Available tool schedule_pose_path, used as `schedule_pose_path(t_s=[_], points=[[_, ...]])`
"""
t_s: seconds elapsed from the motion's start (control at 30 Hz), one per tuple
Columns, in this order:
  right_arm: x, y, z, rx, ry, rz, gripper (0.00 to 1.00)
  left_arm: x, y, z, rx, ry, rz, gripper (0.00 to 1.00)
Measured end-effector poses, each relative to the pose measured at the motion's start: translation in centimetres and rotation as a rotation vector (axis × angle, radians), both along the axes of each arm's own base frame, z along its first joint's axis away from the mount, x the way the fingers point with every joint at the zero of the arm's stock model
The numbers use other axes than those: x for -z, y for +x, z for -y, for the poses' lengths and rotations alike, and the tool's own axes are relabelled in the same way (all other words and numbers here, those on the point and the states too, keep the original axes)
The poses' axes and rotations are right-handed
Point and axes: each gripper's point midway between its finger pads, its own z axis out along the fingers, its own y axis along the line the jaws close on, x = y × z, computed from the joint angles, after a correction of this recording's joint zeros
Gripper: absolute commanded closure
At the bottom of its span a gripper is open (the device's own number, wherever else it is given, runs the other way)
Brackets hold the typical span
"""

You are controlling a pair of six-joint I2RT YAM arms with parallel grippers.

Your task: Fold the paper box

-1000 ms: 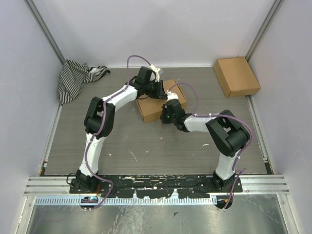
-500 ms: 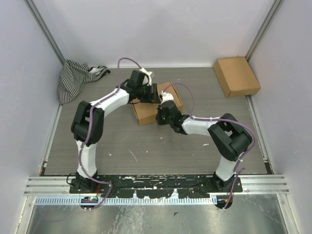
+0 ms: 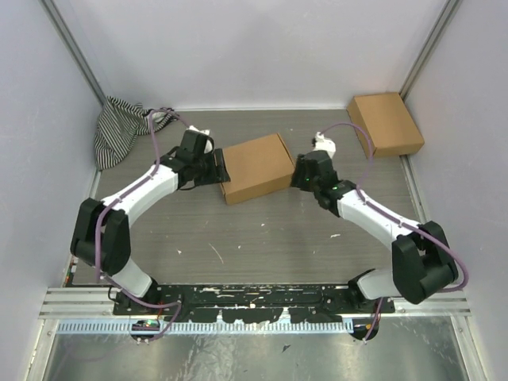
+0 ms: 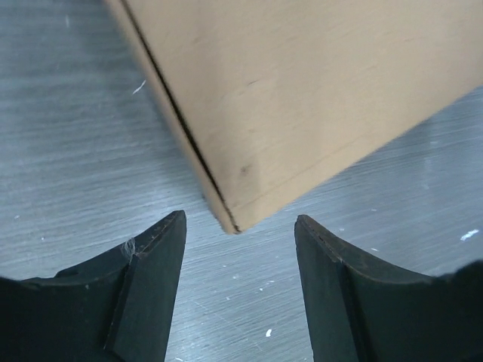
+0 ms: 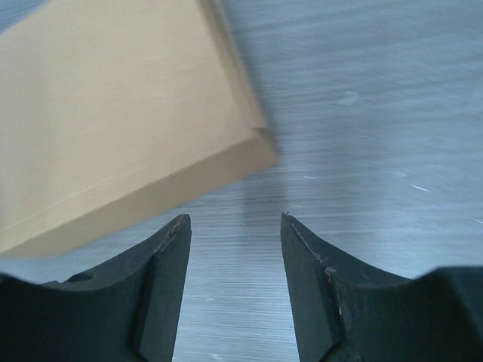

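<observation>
The paper box [image 3: 256, 167] lies on the grey table as a closed, shallow brown cardboard box, free of both arms. My left gripper [image 3: 221, 168] sits just off its left side, open. In the left wrist view a box corner [image 4: 302, 98] points into the empty gap of the left gripper [image 4: 240, 226], just ahead of the fingertips. My right gripper [image 3: 298, 177] stands off the box's right side, also open. In the right wrist view the box [image 5: 113, 128] lies ahead and to the left of the right gripper [image 5: 235, 220], with bare table between the jaws.
A second brown cardboard box [image 3: 385, 124] rests at the back right corner. A striped cloth [image 3: 123, 127] is bunched at the back left by the wall. Walls close in the table on three sides.
Both arms have drawn away from over the box, the left one leftward and the right one rightward. Both grippers have opened. The box top is now uncovered.
</observation>
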Motion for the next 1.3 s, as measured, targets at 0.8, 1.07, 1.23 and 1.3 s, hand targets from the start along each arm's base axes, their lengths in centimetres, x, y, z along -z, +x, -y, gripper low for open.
schedule_pose_path(t_s=[0.8,1.07,1.23,1.3], points=[[-4.9,-3.5,9.6,0.247,-0.018,0.040,0.40,6.5,13.3,10.3,-0.054,-0.213,-0.097,0.33],[-2.5,-2.3,9.1,0.243,-0.046,-0.012,0.39,3.1,20.6,17.1,0.031,-0.460,0.057,0.26],[-1.9,-2.0,8.9,0.236,-0.057,-0.033,0.40,-0.9,20.8,15.7,0.041,-0.442,0.151,0.24],[-2.3,-1.7,8.8,0.231,-0.049,-0.022,0.39,-2.2,18.7,12.9,0.013,-0.394,0.162,0.24]])
